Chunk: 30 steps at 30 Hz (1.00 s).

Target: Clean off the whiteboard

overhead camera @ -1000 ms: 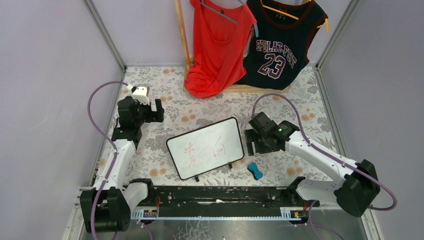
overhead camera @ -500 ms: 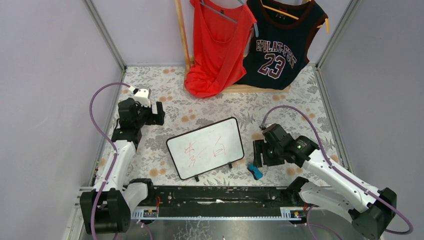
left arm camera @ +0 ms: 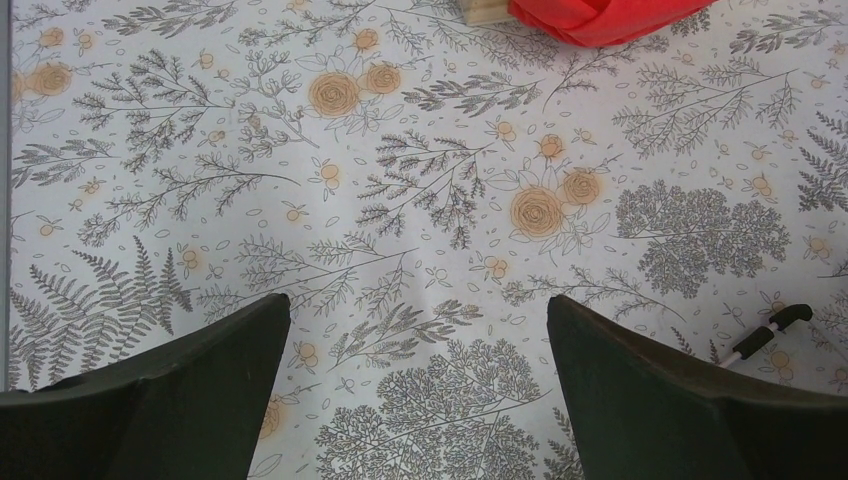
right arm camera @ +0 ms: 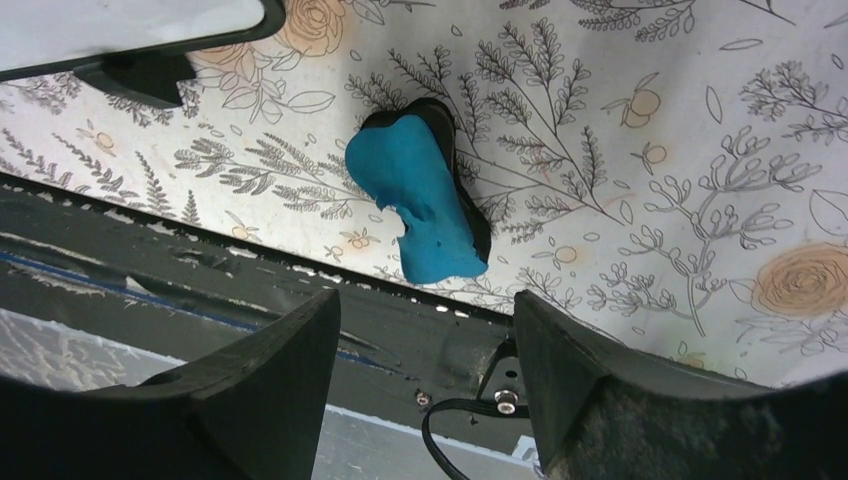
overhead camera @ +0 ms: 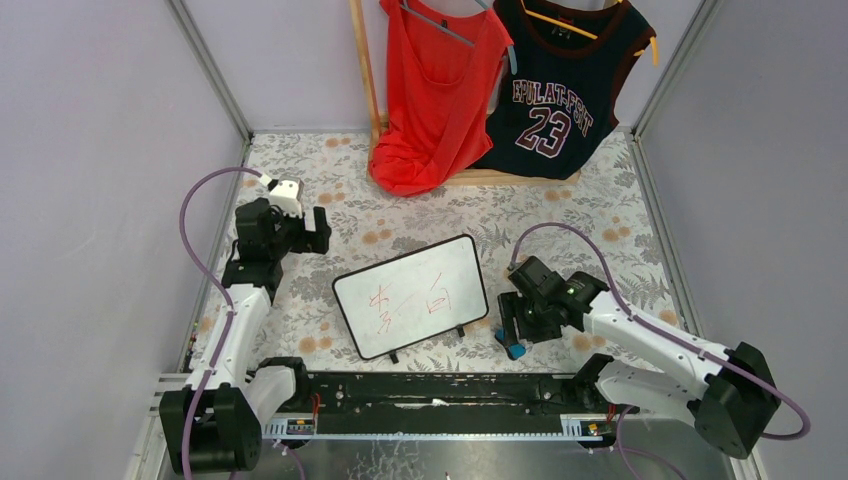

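While your right gripper hovers over the blue eraser, the whiteboard lies face up with red scribbles on it.

You have the floral tablecloth under everything, with a red top and a dark number 23 jersey hanging at its far edge. The whiteboard lies flat near the middle of the cloth, turned at an angle, with its small black feet toward the arm bases. Your left gripper sits well apart from it at the far left, fingers spread wide over bare cloth and holding nothing. Your right gripper's fingers stand apart with nothing between them. The eraser lies on the cloth just beyond their tips, near the board's near right corner and beside the black rail.
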### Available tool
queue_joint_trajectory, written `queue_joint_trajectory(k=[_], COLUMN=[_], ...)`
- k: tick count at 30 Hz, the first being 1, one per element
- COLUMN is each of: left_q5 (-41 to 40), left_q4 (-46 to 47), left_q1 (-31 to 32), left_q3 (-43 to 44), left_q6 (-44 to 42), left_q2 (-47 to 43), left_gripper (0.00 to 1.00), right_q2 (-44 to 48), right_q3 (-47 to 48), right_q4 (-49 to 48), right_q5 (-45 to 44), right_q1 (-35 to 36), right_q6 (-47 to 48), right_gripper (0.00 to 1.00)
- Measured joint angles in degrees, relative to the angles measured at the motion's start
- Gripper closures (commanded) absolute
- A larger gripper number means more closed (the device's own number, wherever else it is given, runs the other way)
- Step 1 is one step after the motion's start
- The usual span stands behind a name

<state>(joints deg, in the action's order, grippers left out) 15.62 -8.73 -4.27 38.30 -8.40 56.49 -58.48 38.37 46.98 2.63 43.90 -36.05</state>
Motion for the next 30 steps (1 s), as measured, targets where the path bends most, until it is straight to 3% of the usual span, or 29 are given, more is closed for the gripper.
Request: queue_joint_trajectory(k=[18, 30], left_q5=[-0.5, -0.7], left_q4=[-1.5, -1.6], left_q1=[0.0, 0.0], left_q3=[-1.2, -1.5], left_q6=[-0.9, -0.9], left_q2=[-1.8, -1.9], left_gripper=[0.00, 0.00], right_q2=[-6.8, -5.2], right_q3=[-3.9, -6.4], right_q4=[-12.2, -12.7], right_q5=[-1.5, -1.5], right_q1=[0.1, 0.1], right_q6=[0.3, -0.1], right_gripper=[0.33, 0.38])
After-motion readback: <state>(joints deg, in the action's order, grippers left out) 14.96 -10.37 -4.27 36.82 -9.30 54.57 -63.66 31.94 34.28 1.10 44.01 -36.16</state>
